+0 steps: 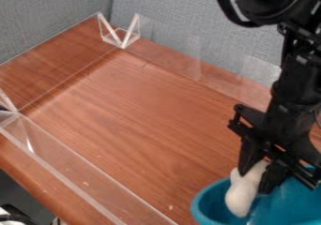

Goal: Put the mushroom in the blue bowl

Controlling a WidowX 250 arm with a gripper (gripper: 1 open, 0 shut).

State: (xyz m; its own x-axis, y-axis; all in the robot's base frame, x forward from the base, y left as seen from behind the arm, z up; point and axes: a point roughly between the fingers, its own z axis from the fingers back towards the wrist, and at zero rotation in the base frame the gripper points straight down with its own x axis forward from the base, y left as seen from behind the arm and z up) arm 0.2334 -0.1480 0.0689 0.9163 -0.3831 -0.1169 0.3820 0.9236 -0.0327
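My black gripper (261, 171) points straight down at the lower right of the camera view, shut on the mushroom (243, 192). Only the mushroom's thick cream-white stem shows, hanging below the fingers; its cap is hidden between them. The blue bowl (208, 204) sits at the bottom right corner, mostly covered by the arm, with its teal rim showing. The mushroom's lower end hangs inside the bowl's rim as seen from here.
The wooden table (126, 107) is fenced by low clear acrylic walls: one along the front left (63, 163), one along the back (189, 65). A clear corner bracket (122, 30) stands at the far back.
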